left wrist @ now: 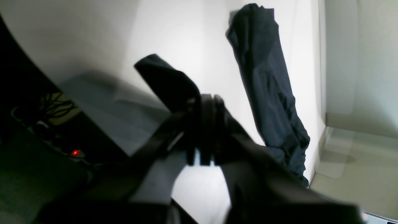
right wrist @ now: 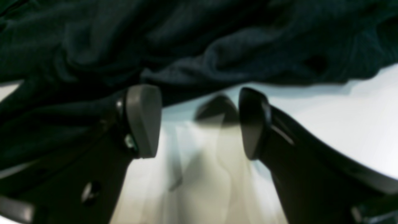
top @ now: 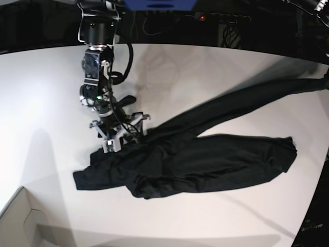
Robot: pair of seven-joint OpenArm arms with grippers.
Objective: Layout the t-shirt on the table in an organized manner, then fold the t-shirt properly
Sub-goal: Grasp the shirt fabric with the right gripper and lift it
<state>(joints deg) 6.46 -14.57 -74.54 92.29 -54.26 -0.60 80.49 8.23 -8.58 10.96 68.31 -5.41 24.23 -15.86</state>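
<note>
The thin black fabric t-shirt [top: 205, 154] lies bunched across the large white matte table [top: 46, 92], one stretch drawn taut toward the left gripper [left wrist: 203, 130], which is clamped on a fold, likely to spread it. The right gripper [right wrist: 199, 121] hovers at the crumpled edge, jaws wide and empty. Only the base view shows the whole garment.

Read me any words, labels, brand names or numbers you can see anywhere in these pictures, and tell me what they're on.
None: no readable text in any view.
The t-shirt is plain black with no print showing.
The table is bare white, unmarked.
The right gripper and left gripper show no lettering.
The cardboard box corner shows no label.
</note>
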